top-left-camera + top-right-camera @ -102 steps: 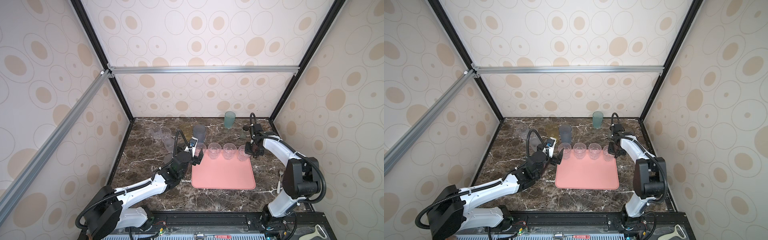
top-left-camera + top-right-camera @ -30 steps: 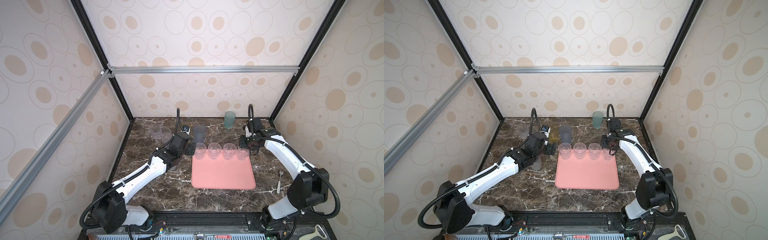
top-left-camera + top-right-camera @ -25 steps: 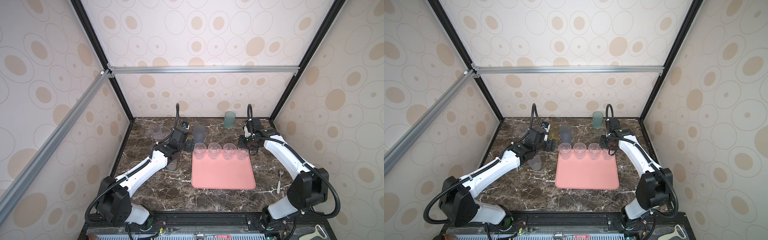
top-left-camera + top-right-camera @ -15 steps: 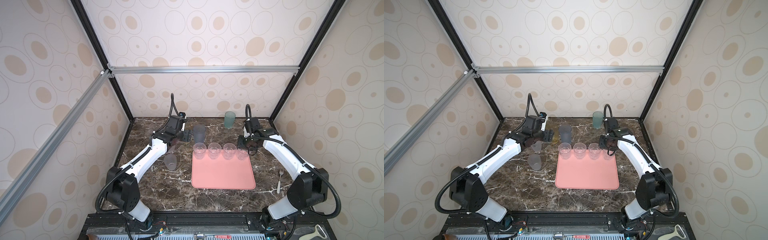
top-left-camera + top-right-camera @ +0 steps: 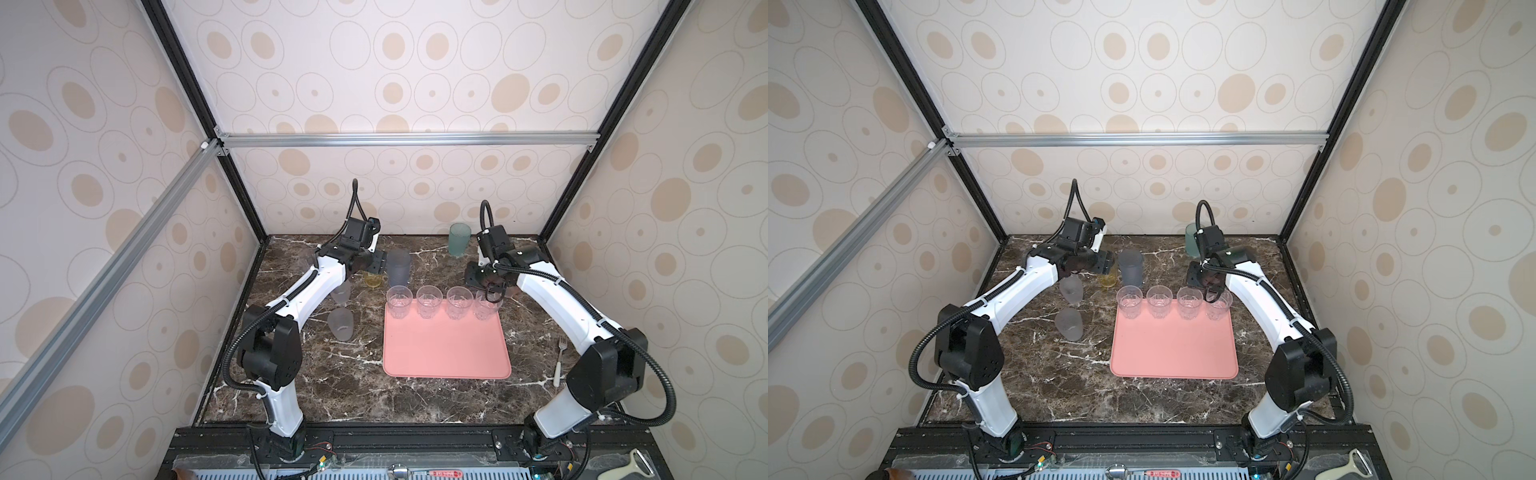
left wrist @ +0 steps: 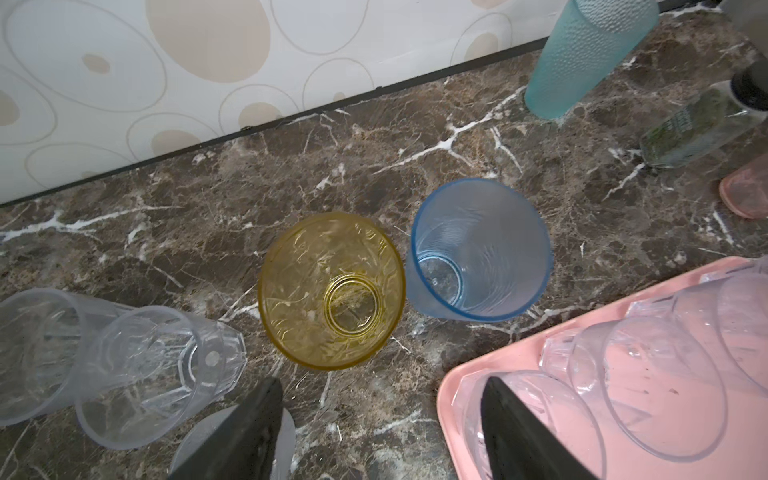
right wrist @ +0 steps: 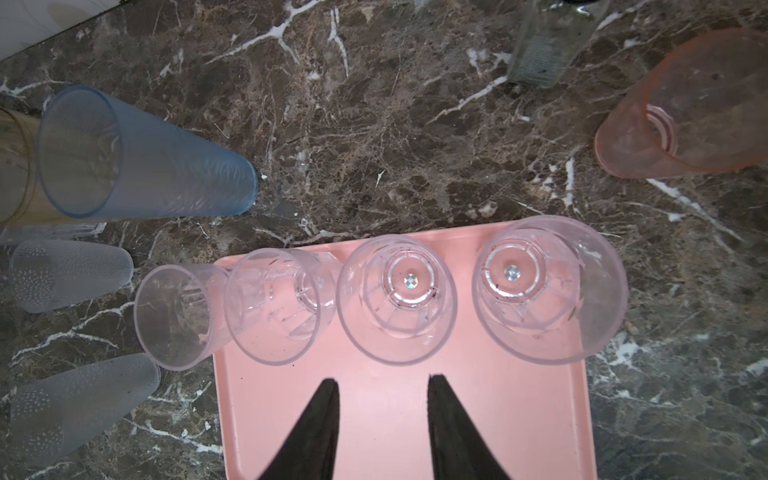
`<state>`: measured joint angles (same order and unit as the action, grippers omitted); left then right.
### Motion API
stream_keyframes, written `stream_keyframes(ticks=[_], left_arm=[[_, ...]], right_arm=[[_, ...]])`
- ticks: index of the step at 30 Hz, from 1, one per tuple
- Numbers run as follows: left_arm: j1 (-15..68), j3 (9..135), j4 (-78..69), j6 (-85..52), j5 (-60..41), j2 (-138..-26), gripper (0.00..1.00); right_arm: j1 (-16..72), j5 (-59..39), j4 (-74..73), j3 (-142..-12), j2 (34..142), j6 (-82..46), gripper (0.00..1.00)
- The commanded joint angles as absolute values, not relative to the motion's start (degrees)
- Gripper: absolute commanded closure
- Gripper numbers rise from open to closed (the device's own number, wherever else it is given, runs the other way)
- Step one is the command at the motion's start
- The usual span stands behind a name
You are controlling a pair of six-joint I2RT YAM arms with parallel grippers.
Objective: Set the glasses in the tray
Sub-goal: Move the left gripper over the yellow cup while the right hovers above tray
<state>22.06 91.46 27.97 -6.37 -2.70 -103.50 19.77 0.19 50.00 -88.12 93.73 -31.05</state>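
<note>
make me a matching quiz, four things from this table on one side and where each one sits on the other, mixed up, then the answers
Things:
1. teal glass
2. amber glass
3. four clear glasses
4. fork

Places:
A. in a row along the far edge of the tray
B. on the table, right of the tray in both top views
C. just ahead of the left gripper, beside the blue glass
D. standing close to the back wall

Pairs: 1-D, 2-C, 3-A, 4-B

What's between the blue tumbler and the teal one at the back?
Nothing. Only bare marble tabletop lies between the blue tumbler and the teal tumbler. The left wrist view shows it clearest.
</note>
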Motion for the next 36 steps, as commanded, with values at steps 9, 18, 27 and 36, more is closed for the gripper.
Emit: stream_keyframes(ticks=[9, 18, 27, 36], left_arm=[[16.22, 93.38, 28.65, -5.44, -6.43, -104.21, 0.36], [15.64, 99.58, 30.17, -6.53, -8.07, -110.56, 0.45], [15.63, 104.46, 31.84, -6.52, -8.66, -116.47, 0.52], [15.61, 110.56, 34.68, -5.98, -5.14, -122.17, 0.67]], right_arm=[[24.42, 0.35, 53.73, -98.73, 102.42, -32.69, 0.63], [27.19, 0.8, 54.54, -102.42, 106.0, -33.31, 0.62], [27.68, 2.28, 54.65, -100.59, 104.94, -33.07, 0.63], [27.74, 2.55, 54.52, -100.4, 105.16, -32.53, 0.63]])
